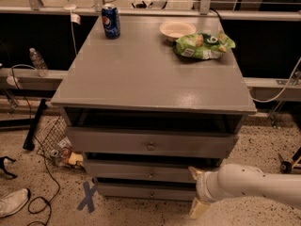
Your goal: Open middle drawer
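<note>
Pepsi can (111, 20) at 11 o'clock on the cabinet top (150, 69), irrelevant. Middle drawer (117, 171) around 6 o'clock, small knob (151, 175) dead centre. Gripper (192, 192) at 5 o'clock, fingers (198, 209) spread wide, holding nothing, right of that knob. Could easily land on the bottom drawer (122, 192) instead, hanging level with both fronts.

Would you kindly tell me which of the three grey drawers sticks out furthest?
None of them; the top drawer, the middle drawer and bottom drawer sit about flush. The claw is at their lower right.
</note>
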Action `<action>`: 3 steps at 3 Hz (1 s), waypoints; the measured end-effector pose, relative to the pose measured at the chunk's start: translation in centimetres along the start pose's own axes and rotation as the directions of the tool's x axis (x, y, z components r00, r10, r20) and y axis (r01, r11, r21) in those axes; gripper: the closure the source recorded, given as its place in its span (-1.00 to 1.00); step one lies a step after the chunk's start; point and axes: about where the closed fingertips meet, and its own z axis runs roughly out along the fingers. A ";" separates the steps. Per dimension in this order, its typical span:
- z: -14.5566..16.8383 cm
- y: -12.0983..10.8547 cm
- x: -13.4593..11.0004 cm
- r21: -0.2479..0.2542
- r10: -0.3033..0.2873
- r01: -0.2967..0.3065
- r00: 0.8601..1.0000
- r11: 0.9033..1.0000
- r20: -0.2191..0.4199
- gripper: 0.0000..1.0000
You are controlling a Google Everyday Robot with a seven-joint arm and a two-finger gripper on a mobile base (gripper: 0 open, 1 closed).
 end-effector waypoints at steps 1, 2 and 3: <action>1.9 -0.7 -0.1 0.040 0.007 -0.007 1.000 0.999 -0.001 -1.00; 3.0 -1.3 -0.2 0.068 0.007 -0.007 1.000 0.998 0.009 -1.00; 3.2 -2.1 -0.6 0.107 -0.012 0.011 1.000 0.994 0.011 -1.00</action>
